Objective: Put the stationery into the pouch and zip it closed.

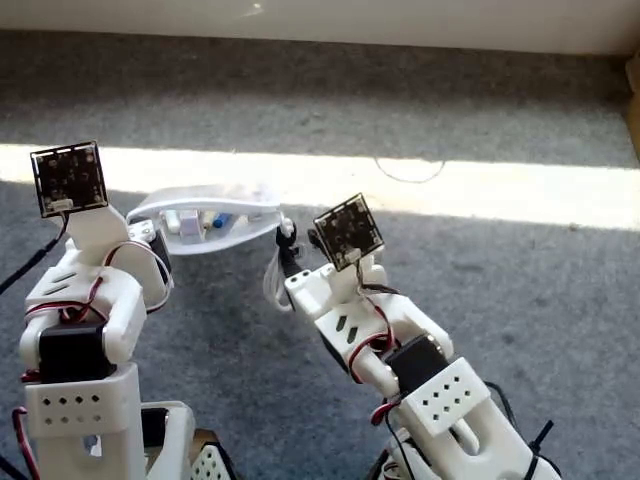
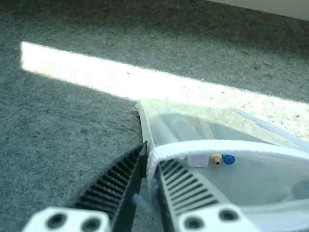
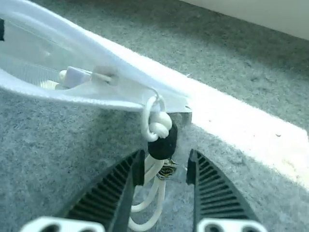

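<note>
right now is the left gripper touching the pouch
Touching. The left wrist view shows the left gripper shut on the pouch, its white zipper edge pinched between the jaws.

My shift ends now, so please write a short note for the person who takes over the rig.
Left gripper: shut on the pouch edge at one end.
Right gripper: open, either side of the zip pull at the other end, not clamped.
Stationery: inside the pouch.
Done: filling.
Left: grip the pull and zip the pouch shut; its mouth looks open.
</note>
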Available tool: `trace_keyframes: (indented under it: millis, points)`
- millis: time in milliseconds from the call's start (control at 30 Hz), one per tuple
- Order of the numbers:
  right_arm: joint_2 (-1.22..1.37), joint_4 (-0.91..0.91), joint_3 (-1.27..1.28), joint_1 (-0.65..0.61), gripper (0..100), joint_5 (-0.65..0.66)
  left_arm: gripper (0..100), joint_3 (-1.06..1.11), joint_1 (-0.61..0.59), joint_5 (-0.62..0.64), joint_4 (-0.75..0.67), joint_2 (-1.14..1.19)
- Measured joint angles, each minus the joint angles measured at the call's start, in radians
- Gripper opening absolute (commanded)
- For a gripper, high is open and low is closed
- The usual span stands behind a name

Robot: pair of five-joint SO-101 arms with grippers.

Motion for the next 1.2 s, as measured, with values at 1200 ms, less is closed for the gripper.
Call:
trace_keyframes:
  millis: [1200]
  points:
    - [0.187, -0.178, 0.0, 0.0, 14.2, -0.011, 1, 0.0, 0.0, -0.002, 0.0, 0.0]
